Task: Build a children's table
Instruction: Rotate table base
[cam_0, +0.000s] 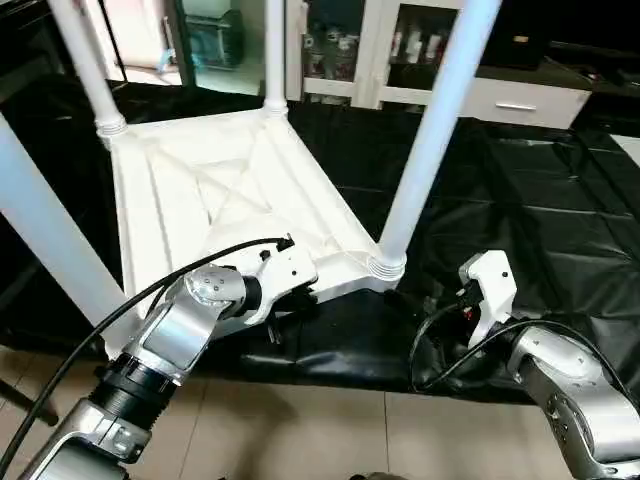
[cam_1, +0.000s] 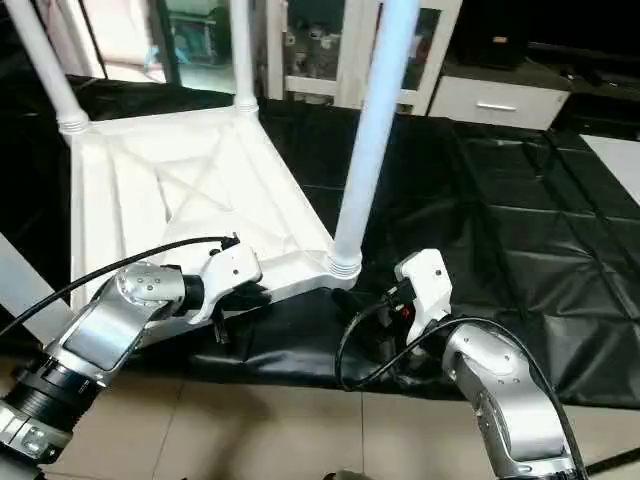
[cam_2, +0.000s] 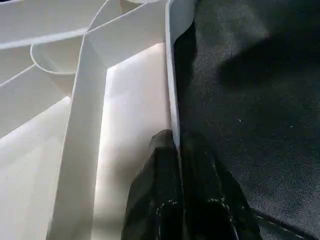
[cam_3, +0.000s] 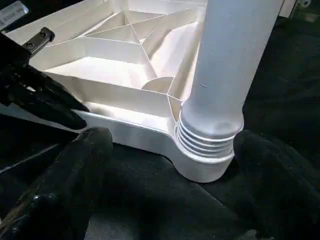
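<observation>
**Rim pinched, table upside down: the risk is a drag or a tip**

The children's table (cam_0: 235, 195) lies inverted in the upper-left and centre of the head views, X-ribbed underside up on the black-sheeted work table (cam_0: 520, 220), with all four legs seated in its corner sockets. The left gripper (cam_2: 176, 150) is clamped on the table's near rim (cam_2: 170, 90), one finger inside the wall and one outside. The right gripper (cam_3: 170, 165) stands wide open, holding nothing, its fingers on either side of the near-right leg (cam_3: 225, 65) without touching it.

What could go wrong, as I judge it: the pinch sits on a thin plastic wall, so a pull or lift from that single point could let the rim slip out, or skid the whole table over the slick sheet. With four tall legs standing up, a one-sided lift could also tip the table over. The right fingers, closing off-centre, might push the leg socket (cam_0: 387, 267) rather than grip it.

The left wrist view shows the rim running between the two fingers, which the head views hide behind the wrist housing. The right wrist view shows the ribbed collar of the leg seated in its socket, while the head views alone show all four legs.
</observation>
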